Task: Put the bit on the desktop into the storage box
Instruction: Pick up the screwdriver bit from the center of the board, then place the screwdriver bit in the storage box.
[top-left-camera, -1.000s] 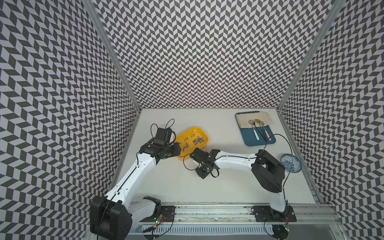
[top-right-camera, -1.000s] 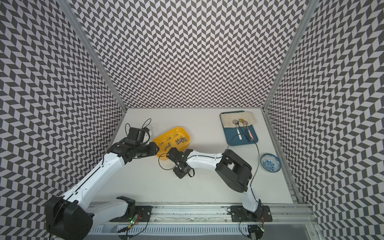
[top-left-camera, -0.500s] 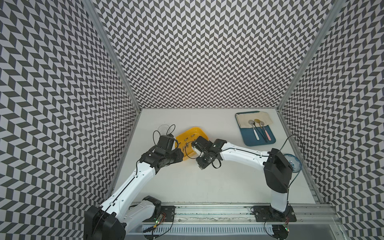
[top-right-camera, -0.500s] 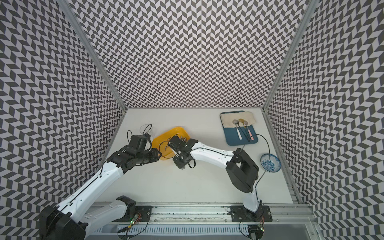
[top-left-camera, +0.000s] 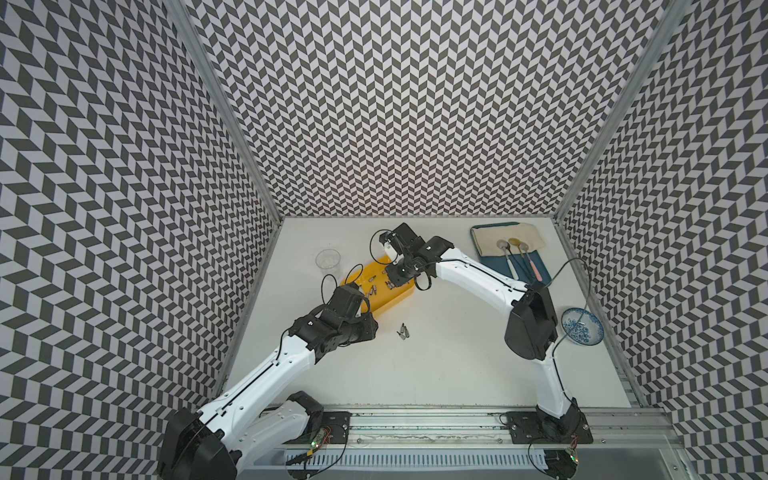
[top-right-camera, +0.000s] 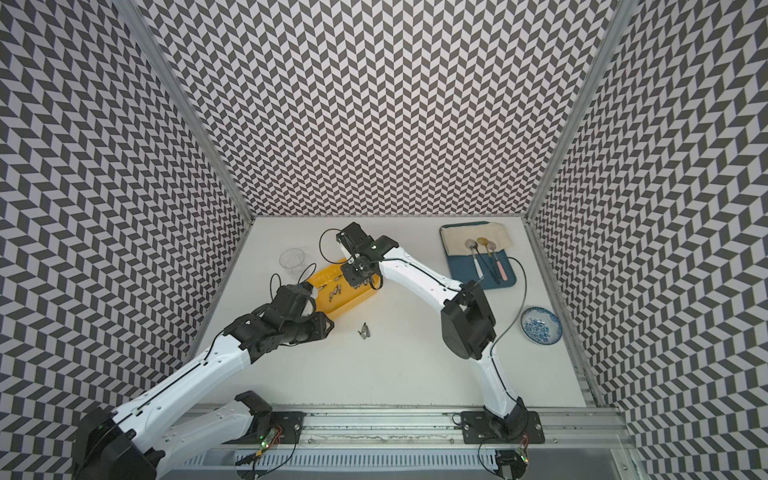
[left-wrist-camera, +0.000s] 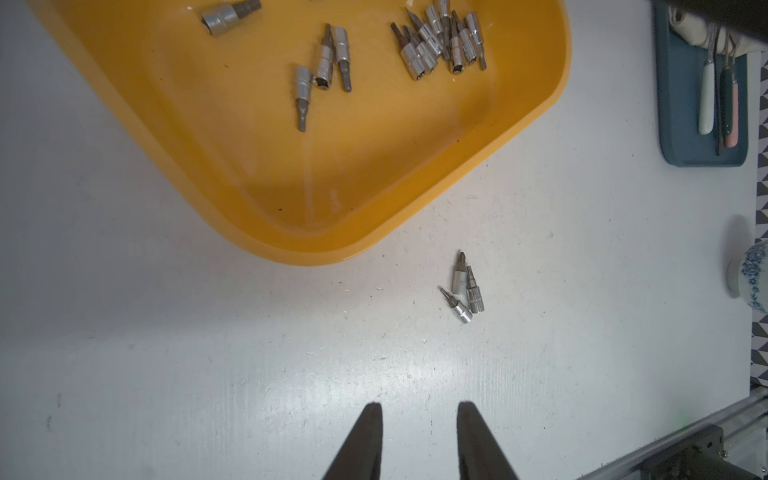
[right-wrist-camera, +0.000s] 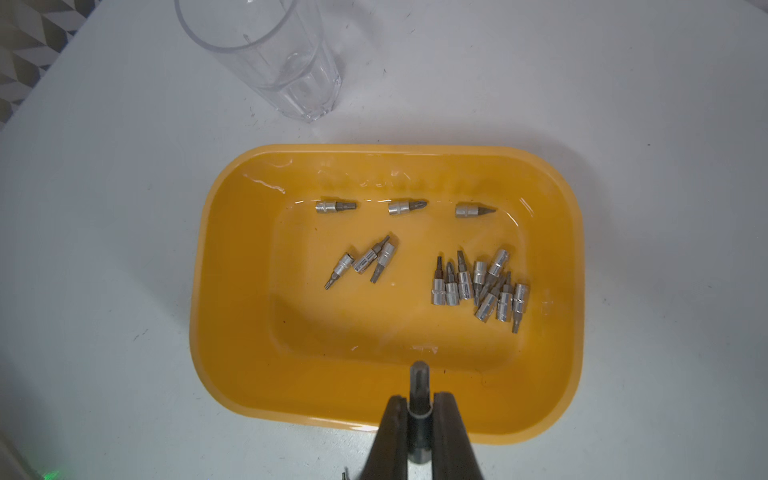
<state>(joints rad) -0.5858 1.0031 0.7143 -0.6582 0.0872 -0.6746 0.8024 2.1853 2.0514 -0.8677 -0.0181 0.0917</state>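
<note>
The yellow storage box (right-wrist-camera: 232, 374) lies on the white desktop (top-left-camera: 457, 365) with several silver bits (right-wrist-camera: 478, 286) inside. My right gripper (right-wrist-camera: 419, 399) hovers over the box's near rim, shut on one bit (right-wrist-camera: 419, 380) that sticks out past the fingertips. In both top views this gripper (top-left-camera: 397, 278) (top-right-camera: 357, 276) is over the box (top-left-camera: 390, 301) (top-right-camera: 353, 305). Three loose bits (left-wrist-camera: 465, 291) (top-left-camera: 404, 331) lie together on the desktop just outside the box (left-wrist-camera: 374, 174). My left gripper (left-wrist-camera: 419, 409) (top-left-camera: 371, 328) hangs open above bare desktop, a short way from them, with nothing between its fingers.
A clear glass cup (top-left-camera: 328, 261) stands beyond the box's left end. At the back right a blue tray (top-left-camera: 540, 272) carries a cloth and spoons. A blue-patterned bowl (top-left-camera: 582, 331) sits near the right edge. An aluminium rail (top-left-camera: 415, 432) runs along the front.
My right gripper has risen from the desktop beside the loose bits and moved back over the box, carrying a bit. My left gripper has drawn away from the box's end toward the front.
</note>
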